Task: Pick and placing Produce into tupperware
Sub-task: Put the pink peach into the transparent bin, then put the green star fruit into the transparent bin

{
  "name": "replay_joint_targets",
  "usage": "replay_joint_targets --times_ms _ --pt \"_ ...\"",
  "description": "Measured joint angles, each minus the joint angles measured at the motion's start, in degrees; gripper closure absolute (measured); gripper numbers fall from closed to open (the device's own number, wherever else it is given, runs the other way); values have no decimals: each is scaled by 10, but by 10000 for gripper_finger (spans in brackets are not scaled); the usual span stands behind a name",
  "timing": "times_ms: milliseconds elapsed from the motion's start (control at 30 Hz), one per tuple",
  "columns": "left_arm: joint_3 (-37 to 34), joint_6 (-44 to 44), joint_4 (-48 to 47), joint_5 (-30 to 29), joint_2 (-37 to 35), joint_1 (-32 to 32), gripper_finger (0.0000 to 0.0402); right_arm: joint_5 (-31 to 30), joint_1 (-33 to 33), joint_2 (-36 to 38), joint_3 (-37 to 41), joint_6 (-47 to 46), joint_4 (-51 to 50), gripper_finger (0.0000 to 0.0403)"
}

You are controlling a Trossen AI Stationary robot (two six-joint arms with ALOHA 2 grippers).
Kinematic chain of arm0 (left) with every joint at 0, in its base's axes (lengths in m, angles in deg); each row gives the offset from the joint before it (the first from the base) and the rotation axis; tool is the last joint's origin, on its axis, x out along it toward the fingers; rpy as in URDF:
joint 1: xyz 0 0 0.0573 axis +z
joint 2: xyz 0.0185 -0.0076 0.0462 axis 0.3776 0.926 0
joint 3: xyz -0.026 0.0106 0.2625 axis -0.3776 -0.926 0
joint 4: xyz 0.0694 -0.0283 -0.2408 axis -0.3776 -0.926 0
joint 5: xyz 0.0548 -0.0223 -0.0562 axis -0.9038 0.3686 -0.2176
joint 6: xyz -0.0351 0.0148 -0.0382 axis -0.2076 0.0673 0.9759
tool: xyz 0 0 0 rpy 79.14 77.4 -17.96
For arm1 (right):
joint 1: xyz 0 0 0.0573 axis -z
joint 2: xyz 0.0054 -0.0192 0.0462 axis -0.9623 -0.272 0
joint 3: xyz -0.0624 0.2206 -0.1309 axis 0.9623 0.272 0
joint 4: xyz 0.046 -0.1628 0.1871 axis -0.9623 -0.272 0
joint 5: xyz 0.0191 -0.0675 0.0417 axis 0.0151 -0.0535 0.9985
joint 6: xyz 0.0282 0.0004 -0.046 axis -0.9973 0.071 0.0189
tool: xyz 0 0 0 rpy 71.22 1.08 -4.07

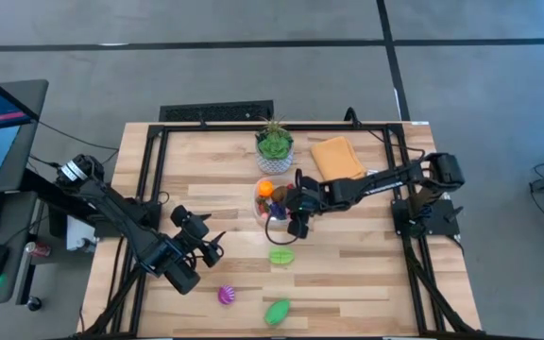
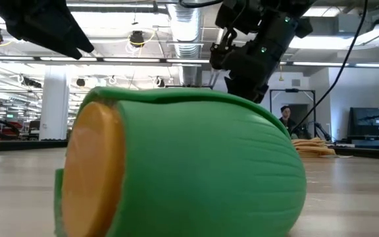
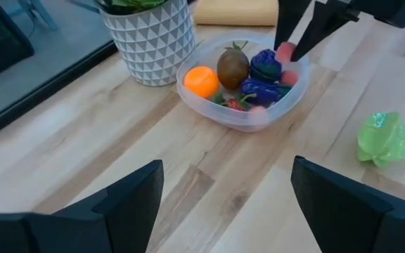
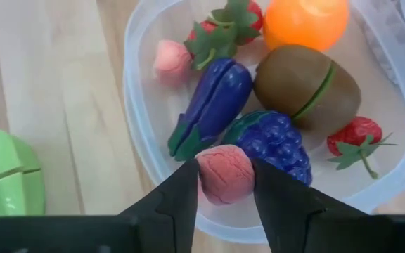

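Right gripper [image 4: 225, 184] clenches a pink fruit [image 4: 225, 173] over the tupperware [image 4: 140, 133] rim, positioned for drop-in among fruits there; left gripper [image 3: 227, 193] waits, released, near

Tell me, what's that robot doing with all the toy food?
It is filling a clear tub with toy fruit and vegetables. The right hand holds a pink piece just above the tub, which already has an orange, a kiwi, grapes and strawberries inside. The left hand waits open nearby. Three pieces are left on the table.
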Motion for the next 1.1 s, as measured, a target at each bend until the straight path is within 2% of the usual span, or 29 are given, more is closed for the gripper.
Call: replay_joint_targets --times_ms 300,500,600,833,1100 --pt "0 0 -2 0 0 0 100 0 5 0 0 0 0 189" --pt "0 -1 -2 0 0 0 100 2 -7 13 -10 0 -20 175" --pt "0 -2 -3 0 0 0 100 2 -26 32 -22 -1 -51 175" --pt "0 -7 -3 0 0 0 100 2 -100 68 -26 -34 -56 174" --pt "0 -8 -2 0 0 0 100 2 -166 47 -25 -56 -20 174"
